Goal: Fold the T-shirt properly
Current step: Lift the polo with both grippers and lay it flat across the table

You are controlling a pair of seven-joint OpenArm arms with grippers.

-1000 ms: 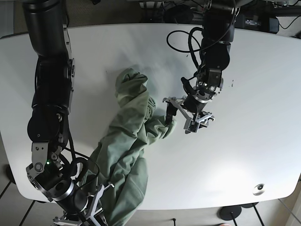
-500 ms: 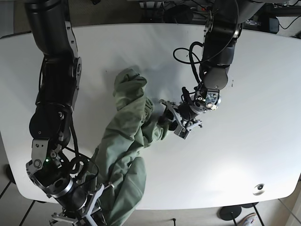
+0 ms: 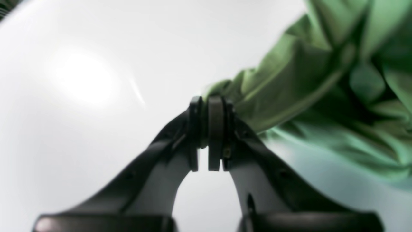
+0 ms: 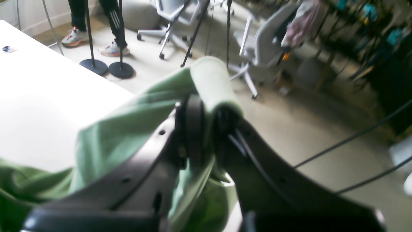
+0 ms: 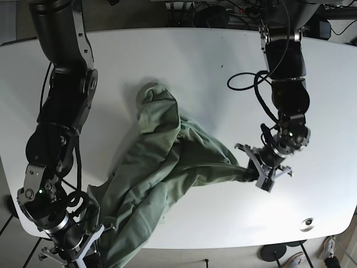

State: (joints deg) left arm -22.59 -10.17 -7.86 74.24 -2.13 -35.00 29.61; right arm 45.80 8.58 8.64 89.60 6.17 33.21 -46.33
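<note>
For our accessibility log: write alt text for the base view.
Two black robot arms stretch a crumpled green T-shirt across a white table. The left gripper pinches one end at right; the right gripper holds the other at the near edge.

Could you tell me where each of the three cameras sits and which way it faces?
Base: overhead, looking down on the table, both arms and the shirt.
Left wrist: on the left arm, looking along its fingers, shut on a shirt edge over the table.
Right wrist: on the right arm, looking along its fingers, shut on shirt, past the table edge to floor and chairs.
All three show the shirt.
</note>
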